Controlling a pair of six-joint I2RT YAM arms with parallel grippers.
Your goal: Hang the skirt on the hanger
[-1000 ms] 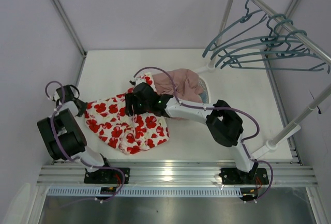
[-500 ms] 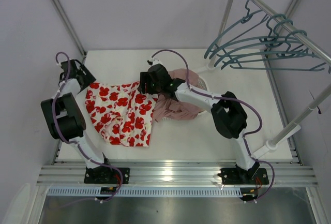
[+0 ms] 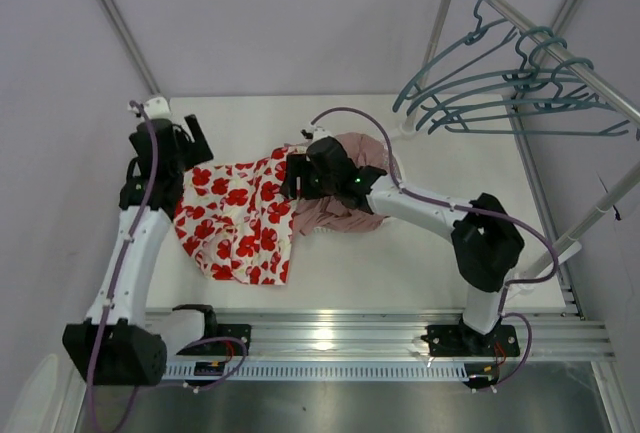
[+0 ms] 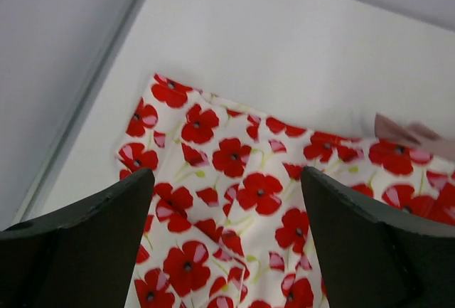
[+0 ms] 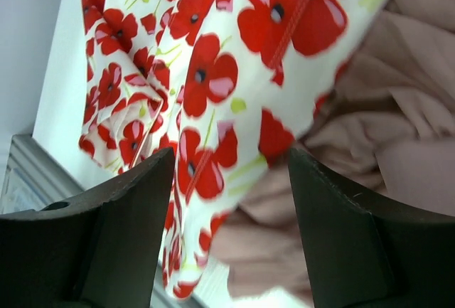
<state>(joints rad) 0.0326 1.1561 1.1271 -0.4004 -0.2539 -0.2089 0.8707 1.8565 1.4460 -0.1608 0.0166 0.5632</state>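
Seen from above, the skirt [image 3: 238, 221], white with large red poppies, lies rumpled but roughly spread on the left half of the white table [image 3: 420, 263], its right edge meeting a dusty-pink garment [image 3: 345, 215]. The left gripper [image 3: 188, 143] stands at its far-left corner and the right gripper [image 3: 298, 179] over its right edge. The teal-grey hangers [image 3: 500, 93] hang on a rail [image 3: 575, 65] at far right, well apart from the skirt, with pale lilac walls around. The left wrist camera shows the left gripper [image 4: 226, 176] with jaws spread wide and empty above the skirt [image 4: 213, 137], whose creased corner lies on the table [image 4: 284, 45]. The right wrist camera shows the right gripper [image 5: 231, 157] likewise released, fingers apart over the skirt [image 5: 206, 73] and the dusty-pink garment [image 5: 384, 109].
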